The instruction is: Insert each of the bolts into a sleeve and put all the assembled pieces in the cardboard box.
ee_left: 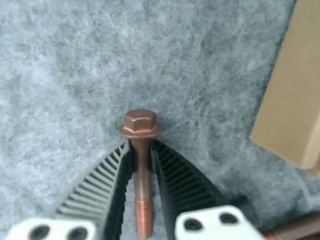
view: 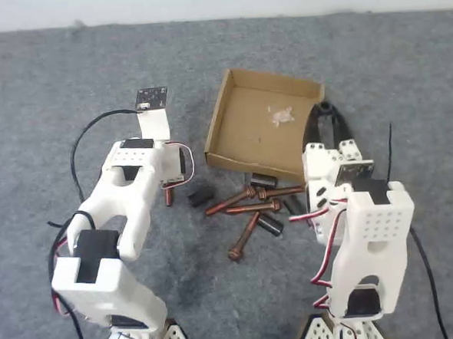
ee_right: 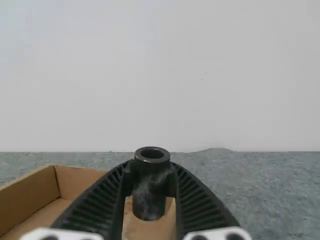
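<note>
We are finding the left gripper holding a bolt by its shank, and the right gripper gripping a sleeve, bore up, by the cardboard box. We are judging misalignment the main risk (threads catching the bore's rim), knocking either piece loose.

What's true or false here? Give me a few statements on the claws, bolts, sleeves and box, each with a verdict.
1. The left claw is shut on a copper-coloured hex-head bolt. True.
2. The right claw is empty. False: it is shut on a black cylindrical sleeve, bore facing up.
3. The open cardboard box holds assembled pieces. False: no bolt or sleeve lies in it.
4. Several loose bolts lie on the grey carpet between the arms. True.
5. The held bolt sits inside the held sleeve. False: they are apart, one in each claw.
</note>
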`<action>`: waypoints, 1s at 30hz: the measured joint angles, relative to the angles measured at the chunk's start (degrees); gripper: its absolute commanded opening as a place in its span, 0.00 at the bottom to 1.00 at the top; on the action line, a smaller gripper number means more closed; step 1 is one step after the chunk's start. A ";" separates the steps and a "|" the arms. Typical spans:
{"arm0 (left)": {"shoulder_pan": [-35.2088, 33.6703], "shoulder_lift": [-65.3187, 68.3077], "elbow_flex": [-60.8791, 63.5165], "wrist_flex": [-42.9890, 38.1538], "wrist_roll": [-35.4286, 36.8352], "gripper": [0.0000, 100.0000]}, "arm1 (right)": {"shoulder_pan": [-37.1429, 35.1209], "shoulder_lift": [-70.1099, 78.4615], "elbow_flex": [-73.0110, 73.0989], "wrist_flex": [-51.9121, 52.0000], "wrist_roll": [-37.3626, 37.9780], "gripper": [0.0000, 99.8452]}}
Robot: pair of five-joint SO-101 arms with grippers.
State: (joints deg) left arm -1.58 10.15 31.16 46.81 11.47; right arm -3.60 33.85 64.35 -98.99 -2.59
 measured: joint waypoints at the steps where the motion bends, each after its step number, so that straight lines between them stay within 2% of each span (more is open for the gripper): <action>1: 0.00 0.00 0.00 0.00 0.00 0.01 | -0.18 -0.79 1.23 0.00 0.00 0.01; 5: 0.00 0.00 0.00 0.00 0.00 0.01 | -0.09 -6.77 7.30 -0.18 0.00 0.01; 10: 0.00 0.00 0.00 0.00 0.00 0.01 | -3.25 -13.36 15.74 -0.18 -0.79 0.01; 17: 0.00 0.00 0.00 0.00 0.00 0.01 | -5.89 -13.54 21.10 -0.18 -1.32 0.01; 22: 0.00 0.00 0.00 0.00 0.00 0.01 | -10.29 -15.91 26.90 -0.18 -1.32 0.01; 30: 0.00 0.00 0.00 0.00 0.00 0.01 | -13.54 -18.02 27.87 -0.18 -1.49 0.01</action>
State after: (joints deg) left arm -1.58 10.15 31.16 46.81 11.47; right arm -17.14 15.82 92.22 -99.16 -4.09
